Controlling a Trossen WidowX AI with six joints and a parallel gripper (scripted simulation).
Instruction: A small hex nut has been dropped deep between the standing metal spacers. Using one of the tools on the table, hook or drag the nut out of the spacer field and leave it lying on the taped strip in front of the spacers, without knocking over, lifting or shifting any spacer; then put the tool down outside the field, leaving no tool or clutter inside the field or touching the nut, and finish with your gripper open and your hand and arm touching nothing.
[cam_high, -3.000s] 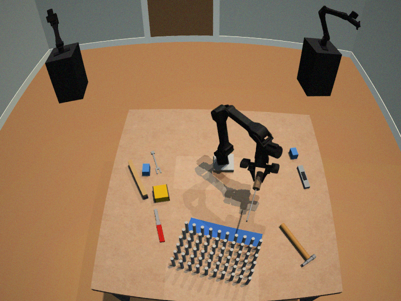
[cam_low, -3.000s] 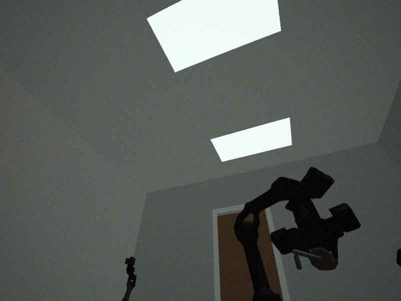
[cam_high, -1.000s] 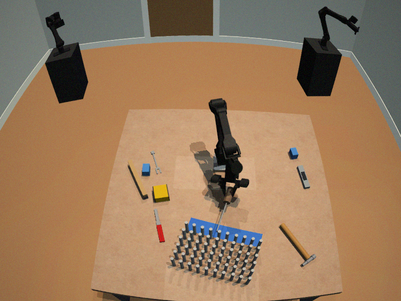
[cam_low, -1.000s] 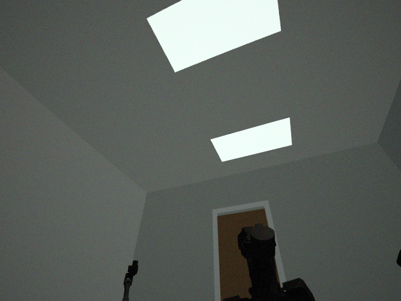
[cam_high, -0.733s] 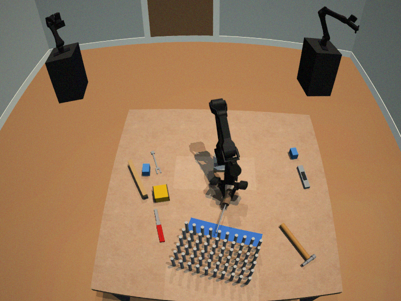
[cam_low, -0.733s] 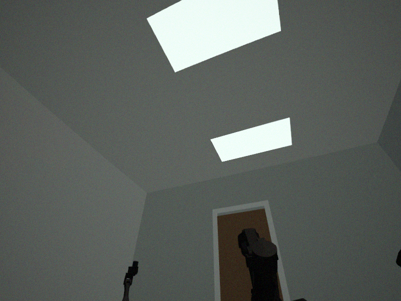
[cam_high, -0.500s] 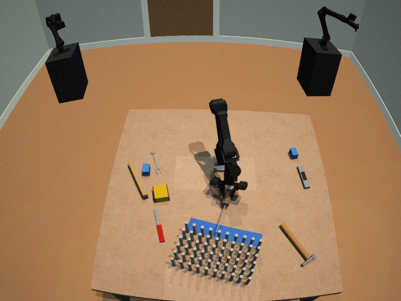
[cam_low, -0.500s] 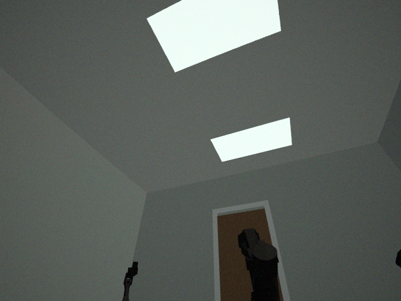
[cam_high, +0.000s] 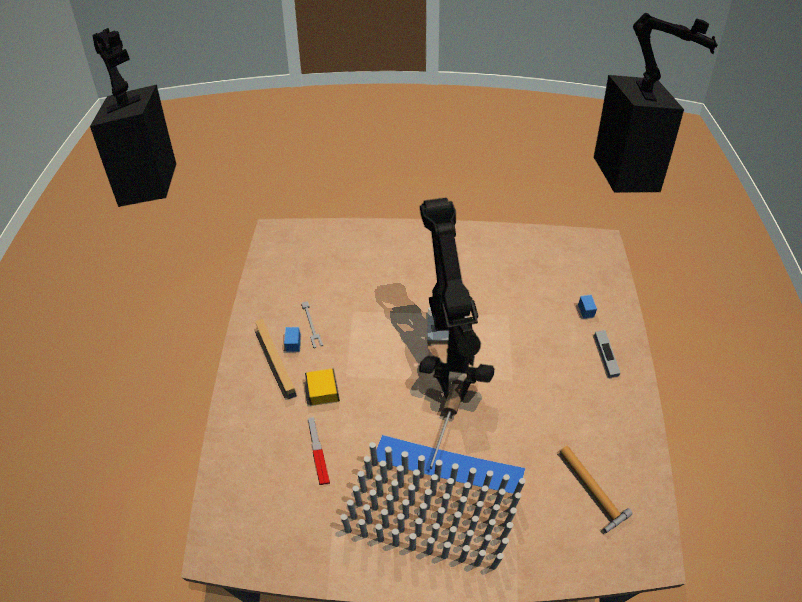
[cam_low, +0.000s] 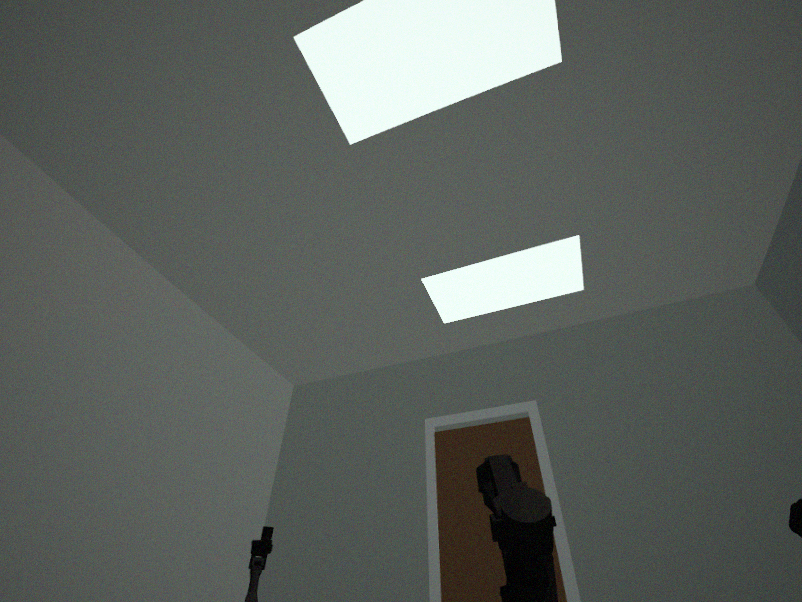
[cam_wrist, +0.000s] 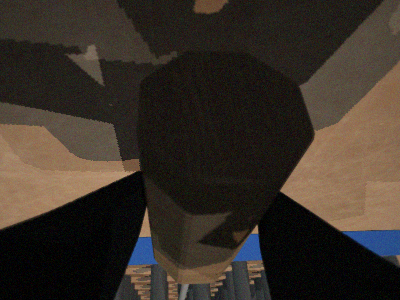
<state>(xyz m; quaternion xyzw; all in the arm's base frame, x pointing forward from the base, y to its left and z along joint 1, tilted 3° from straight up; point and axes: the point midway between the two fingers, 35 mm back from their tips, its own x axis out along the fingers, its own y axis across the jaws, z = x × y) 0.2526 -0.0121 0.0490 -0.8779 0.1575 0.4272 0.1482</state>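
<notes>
I have the claw (cam_high: 451, 396) clenched on the wooden handle of the hook tool (cam_high: 440, 435), whose thin rod slants down across the blue taped strip (cam_high: 502, 471) with its tip at the first row of the spacers (cam_high: 427, 505). I judge this as the reaching-in step: tool in hand, nut not yet caught. I cannot make out the hex nut in any view; it is presumably down among the spacers, hidden by them. In the wrist view the handle fills most of the picture, with the blue strip and grey spacer tops just below it.

The next move, as I see it, calls for threading the rod along one lane between the rows, keeping it straight so it brushes no spacer, then drawing back toward the strip.

Across the table (cam_high: 272, 518) from left to right lie a yellow ruler (cam_high: 274, 357), a blue cube (cam_high: 292, 338), a small grey fork-ended tool (cam_high: 311, 324), a yellow block (cam_high: 321, 386), a red-handled blade (cam_high: 318, 459), then a hammer (cam_high: 594, 489), a second blue cube (cam_high: 586, 305) and a grey bar (cam_high: 607, 353), all well apart from the field.

Around it the floor is brown, two black pedestals (cam_high: 132, 143) carry camera arms, and a dark door (cam_high: 360, 33) sits in the far wall.
</notes>
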